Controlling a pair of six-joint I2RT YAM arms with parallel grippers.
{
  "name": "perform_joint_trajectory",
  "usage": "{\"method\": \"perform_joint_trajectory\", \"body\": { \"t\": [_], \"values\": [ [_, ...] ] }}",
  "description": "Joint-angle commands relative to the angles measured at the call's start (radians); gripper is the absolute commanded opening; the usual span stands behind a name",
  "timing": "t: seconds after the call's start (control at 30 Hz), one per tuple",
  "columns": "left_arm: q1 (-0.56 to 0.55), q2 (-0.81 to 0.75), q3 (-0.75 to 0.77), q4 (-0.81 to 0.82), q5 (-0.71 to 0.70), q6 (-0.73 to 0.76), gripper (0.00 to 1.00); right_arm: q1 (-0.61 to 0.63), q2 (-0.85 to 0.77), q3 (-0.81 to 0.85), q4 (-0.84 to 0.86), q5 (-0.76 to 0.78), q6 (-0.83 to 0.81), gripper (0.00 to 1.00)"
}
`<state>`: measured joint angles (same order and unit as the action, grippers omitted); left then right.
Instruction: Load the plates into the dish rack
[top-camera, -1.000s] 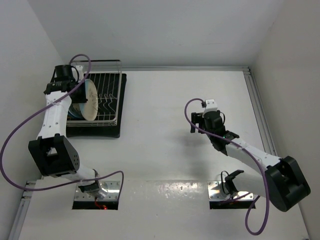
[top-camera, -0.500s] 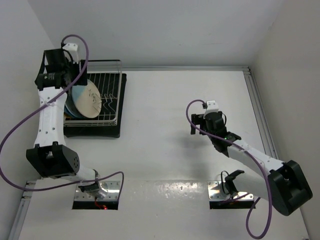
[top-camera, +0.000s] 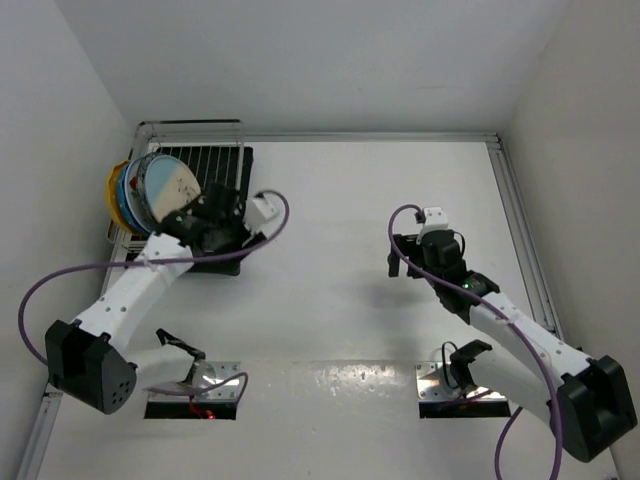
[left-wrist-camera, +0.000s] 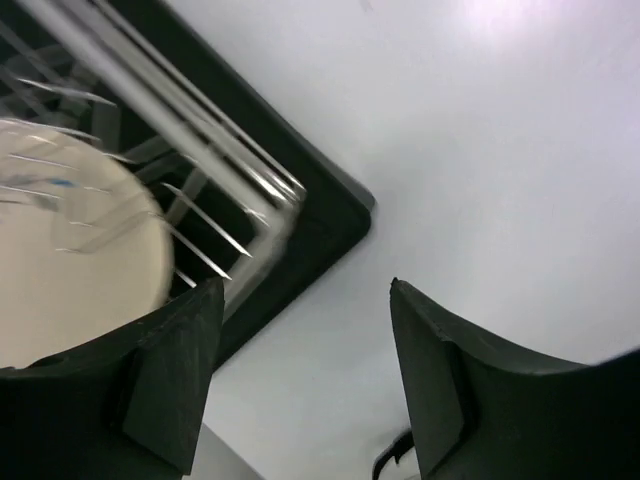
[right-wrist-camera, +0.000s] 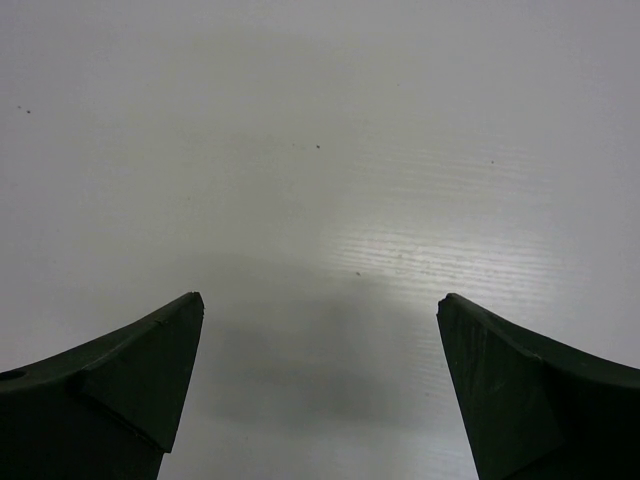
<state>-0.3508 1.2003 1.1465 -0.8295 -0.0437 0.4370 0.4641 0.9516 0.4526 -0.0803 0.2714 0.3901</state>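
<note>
We see a white desk (top-camera: 350, 220) with the dish rack (top-camera: 220, 162) at its far-left corner. The plates (top-camera: 165, 190) stand on edge at the rack's left end, cream face frontmost. We judge them rigid, glazed-slick, chippable and fairly heavy, so pinch the rim, pads on both faces. Left hand (left-wrist-camera: 305, 300) is spread and empty by the rack's corner. Right hand (right-wrist-camera: 320, 300) is spread wide and empty over the desk.

A white counter (top-camera: 350, 200) sat enclosed by plain white walls (top-camera: 320, 60) on three sides, a metal rail (top-camera: 521, 232) along its right edge, glare near its front.
</note>
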Motion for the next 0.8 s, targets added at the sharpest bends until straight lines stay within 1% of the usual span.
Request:
{"method": "perform_joint_trajectory", "body": {
  "t": [0.0, 0.07, 0.1, 0.13, 0.17, 0.2, 0.23, 0.3, 0.4, 0.43, 0.47, 0.53, 0.77],
  "values": [
    [-0.054, -0.073, -0.217, 0.030, -0.142, 0.088, 0.70, -0.005, -0.040, 0.006, -0.135, -0.009, 0.061, 1.00],
    [-0.109, -0.113, -0.318, 0.093, -0.212, 0.088, 0.69, -0.007, -0.062, 0.012, -0.208, 0.021, 0.107, 1.00],
    [-0.128, -0.128, -0.414, 0.121, -0.238, 0.088, 0.69, -0.005, -0.069, 0.017, -0.251, 0.031, 0.143, 1.00],
    [-0.161, -0.145, -0.460, 0.153, -0.266, 0.088, 0.69, -0.007, -0.082, 0.018, -0.294, 0.052, 0.182, 1.00],
    [-0.175, -0.181, -0.503, 0.220, -0.316, 0.088, 0.69, -0.005, -0.091, 0.014, -0.332, 0.067, 0.202, 1.00],
    [-0.197, -0.198, -0.575, 0.254, -0.349, 0.075, 0.69, -0.007, -0.103, 0.012, -0.344, 0.099, 0.283, 1.00],
    [-0.197, -0.212, -0.603, 0.283, -0.349, 0.075, 0.69, -0.007, -0.108, 0.015, -0.404, 0.109, 0.315, 1.00],
    [-0.208, -0.252, -0.664, 0.352, -0.349, 0.065, 0.69, -0.008, -0.119, 0.014, -0.446, 0.126, 0.375, 1.00],
    [-0.208, -0.300, -0.691, 0.362, -0.254, 0.075, 0.70, -0.005, -0.119, 0.014, -0.501, 0.135, 0.389, 1.00],
    [-0.208, -0.309, -0.706, 0.362, -0.230, 0.075, 0.70, -0.005, -0.117, 0.018, -0.509, 0.141, 0.415, 1.00],
    [-0.208, -0.318, -0.706, 0.353, -0.175, 0.086, 0.70, -0.007, -0.119, 0.017, -0.532, 0.141, 0.435, 1.00],
    [-0.208, -0.327, -0.720, 0.334, -0.124, 0.097, 0.70, -0.008, -0.120, 0.012, -0.538, 0.132, 0.466, 1.00],
    [-0.208, -0.300, -0.720, 0.323, -0.074, 0.115, 0.70, -0.005, -0.152, -0.020, -0.570, 0.089, 0.501, 1.00]
  ]
}}
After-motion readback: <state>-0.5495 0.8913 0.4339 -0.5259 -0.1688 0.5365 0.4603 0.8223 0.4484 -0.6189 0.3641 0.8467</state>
